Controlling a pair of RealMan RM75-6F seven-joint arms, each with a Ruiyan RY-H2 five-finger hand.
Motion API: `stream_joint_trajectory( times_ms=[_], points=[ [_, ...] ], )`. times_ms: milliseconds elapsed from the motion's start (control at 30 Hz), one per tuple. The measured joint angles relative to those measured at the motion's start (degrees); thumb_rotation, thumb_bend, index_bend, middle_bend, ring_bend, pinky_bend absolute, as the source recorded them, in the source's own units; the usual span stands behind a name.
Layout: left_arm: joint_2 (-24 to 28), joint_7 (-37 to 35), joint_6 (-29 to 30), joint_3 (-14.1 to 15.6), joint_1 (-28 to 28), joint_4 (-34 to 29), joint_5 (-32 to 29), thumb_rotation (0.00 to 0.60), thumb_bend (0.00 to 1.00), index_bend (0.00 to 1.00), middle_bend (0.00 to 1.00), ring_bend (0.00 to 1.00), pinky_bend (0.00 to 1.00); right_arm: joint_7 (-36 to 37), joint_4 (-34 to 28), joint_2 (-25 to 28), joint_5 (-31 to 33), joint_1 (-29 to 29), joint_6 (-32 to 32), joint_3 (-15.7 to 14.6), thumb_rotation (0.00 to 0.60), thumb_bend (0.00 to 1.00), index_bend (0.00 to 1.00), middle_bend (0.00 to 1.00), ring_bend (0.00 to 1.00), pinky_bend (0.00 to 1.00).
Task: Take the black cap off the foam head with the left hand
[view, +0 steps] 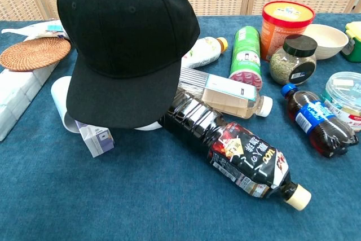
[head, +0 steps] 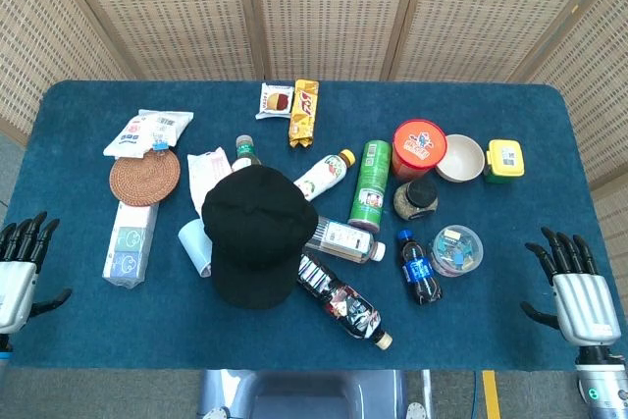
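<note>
Head view: left hand (head: 18, 267) and right hand (head: 577, 287) at the bench (head: 88, 331) edges, fingers spread, holding nothing; black cap (head: 255, 233) mid-bench, well apart from both. Chest view: hands out of frame; black cap (view: 121, 38) brim points toward camera, long axis front-to-back, foam head hidden.

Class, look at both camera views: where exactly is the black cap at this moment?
The black cap sits left of centre on the blue table in the head view, its brim toward the robot, with a dark drink bottle lying at its right.
</note>
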Motion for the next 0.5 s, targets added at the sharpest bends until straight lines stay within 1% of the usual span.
stream_joint_trajectory(
  times_ms=[200,300,433,500],
  points=[
    [-0.4,-0.1,0.3,0.4,0.0,0.6,1.1,0.600,0.12,0.00,0.00,0.00,0.01,0.5,-0.3,0.3,-0.1,-0.2,0.4,0.1,0.600,0.02,0.20,0.05,0.05,0.00],
    [-0.7,-1.1,0.8,0.6,-0.2,1.4,3.0,0.600,0.12,0.00,0.00,0.00,0.01,0.5,-0.4,0.3,-0.2,-0.1,0.5,0.2,0.600,0.02,0.20,0.05,0.05,0.00],
    [-2.0,-4.9,2.7,1.3,-1.1,4.8,8.7,0.600,0.12,0.00,0.00,0.00,0.01,0.3,-0.4,0.2,0.0,-0.1,0.1,0.1,0.600,0.02,0.20,0.05,0.05,0.00],
    [-3.1,-7.3,4.1,2.0,-1.7,8.2,13.0,0.600,0.12,0.00,0.00,0.00,0.01,0.4,-0.3,0.3,0.2,0.0,-0.5,0.0,0.600,0.02,0.20,0.05,0.05,0.00]
  ],
)
